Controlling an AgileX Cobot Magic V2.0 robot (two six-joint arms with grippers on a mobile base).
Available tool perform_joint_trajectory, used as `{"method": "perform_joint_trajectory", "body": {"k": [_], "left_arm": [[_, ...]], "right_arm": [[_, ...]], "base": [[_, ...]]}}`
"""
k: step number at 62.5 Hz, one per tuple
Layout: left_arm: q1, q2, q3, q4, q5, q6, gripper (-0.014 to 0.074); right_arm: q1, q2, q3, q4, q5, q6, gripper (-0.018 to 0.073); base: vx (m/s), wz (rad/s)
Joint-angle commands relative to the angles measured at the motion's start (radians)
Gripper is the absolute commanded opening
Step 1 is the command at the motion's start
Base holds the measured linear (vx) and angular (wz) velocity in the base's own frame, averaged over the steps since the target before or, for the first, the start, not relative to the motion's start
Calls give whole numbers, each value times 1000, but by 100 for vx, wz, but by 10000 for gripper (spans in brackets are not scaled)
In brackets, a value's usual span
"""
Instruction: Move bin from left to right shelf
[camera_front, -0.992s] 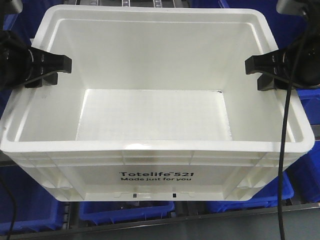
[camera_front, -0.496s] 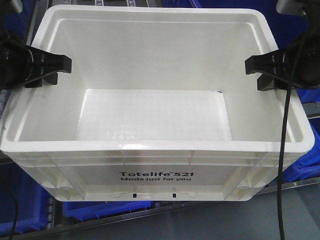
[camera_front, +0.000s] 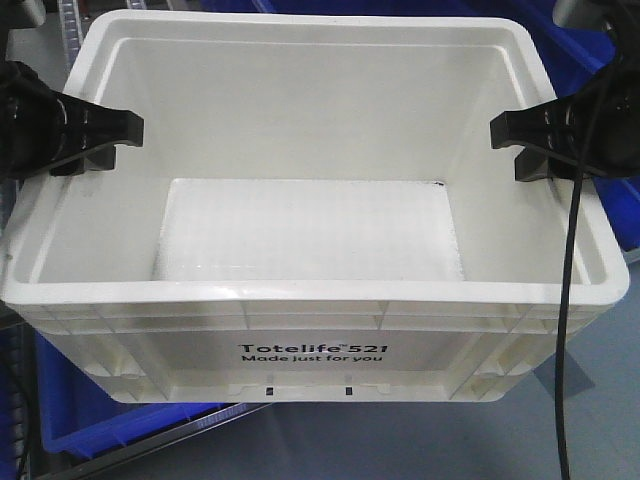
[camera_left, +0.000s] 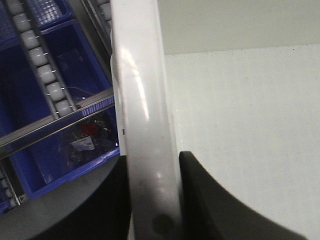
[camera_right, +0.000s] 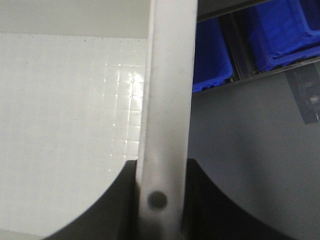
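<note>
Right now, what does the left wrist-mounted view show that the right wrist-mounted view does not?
Only the left wrist-mounted view: white roller tracks and a blue bin with small packets lying in it. Only the right wrist-mounted view: open grey floor with a dark mark. Both: the white tote, its rim clamped between dark gripper fingers, by the left gripper in one and the right gripper in the other, plus part of the tote's bare inside and blue bins on shelving.

A warehouse storage area: shelving (camera_left: 50, 126) with roller tracks (camera_left: 46, 73) holding blue plastic bins (camera_left: 82, 57).
</note>
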Motion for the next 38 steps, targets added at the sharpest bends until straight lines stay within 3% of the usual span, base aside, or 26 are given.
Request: {"method": "perform_joint_trajectory", "body": {"k": [1,38], "left_arm": [[13,-54,-39,98,-76,44,56],[13,-54,-39,98,-76,44,56]], "right_arm": [[-18,-39,-39,-128,-92,-9,-8],[-18,-39,-39,-128,-92,-9,-8]], "base": [[-10,-50],[-9,-51]]}}
